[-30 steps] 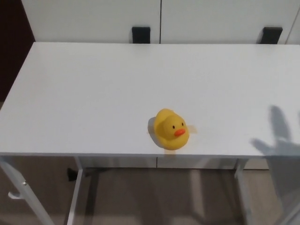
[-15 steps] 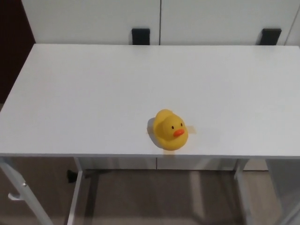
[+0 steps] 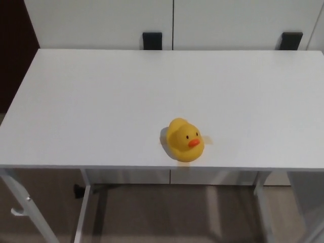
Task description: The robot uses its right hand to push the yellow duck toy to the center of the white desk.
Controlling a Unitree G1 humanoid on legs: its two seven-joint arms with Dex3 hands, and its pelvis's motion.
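Yellow was the one strong colour we had before us: the duck (image 3: 185,140) sat in the lower middle of the frame, upright, its orange beak turned toward the camera and slightly right. It rested on the desk (image 3: 101,101) close to the near edge, about midway along the width but well short of the middle in depth.

Neither of our hands showed anywhere in the frame, so we could not say whether their fingers were apart or together.

We judged the near edge to be the chief risk. With the duck so close to it, a push that caught the rounded body off-centre, or that came from behind it rather than from the front, could have slid or rolled it over the lip and onto the floor below. The toy looked light and smooth, and the desktop looked slick, so a firm shove might also have sent it past the middle, or spun it aside.

Farther up the frame the white top ran bare to the far edge, with two dark brackets (image 3: 152,40) against the pale wall panels (image 3: 101,20) behind it. We saw no containers anywhere.
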